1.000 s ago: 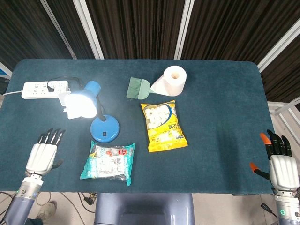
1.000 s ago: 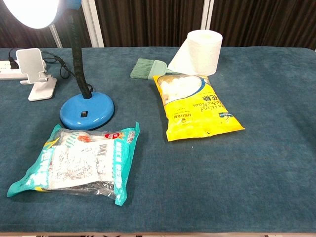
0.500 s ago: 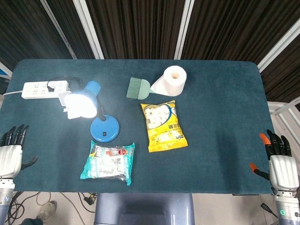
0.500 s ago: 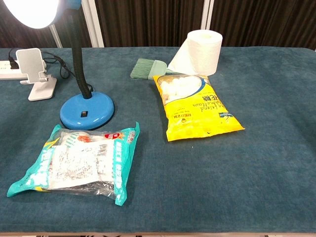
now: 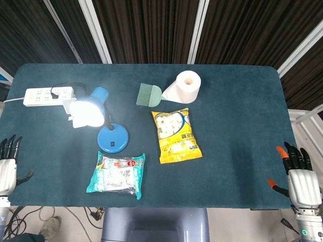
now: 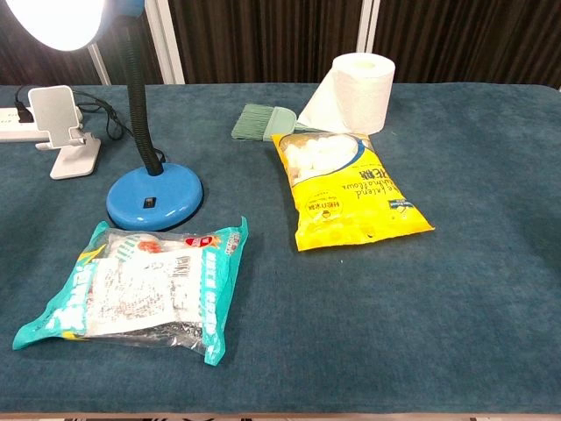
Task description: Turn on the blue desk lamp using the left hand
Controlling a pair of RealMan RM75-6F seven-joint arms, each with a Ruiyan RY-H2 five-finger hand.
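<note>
Head view only: left hand [image 5: 7, 164], right hand [image 5: 301, 177], fingers apart.

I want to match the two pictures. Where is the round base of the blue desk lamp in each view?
Head view: the lamp base lies left of centre, just above the teal snack bag.
Chest view: the lamp base lies at left-middle, behind that bag.
Shared landmark: the yellow snack bag to its right.
</note>
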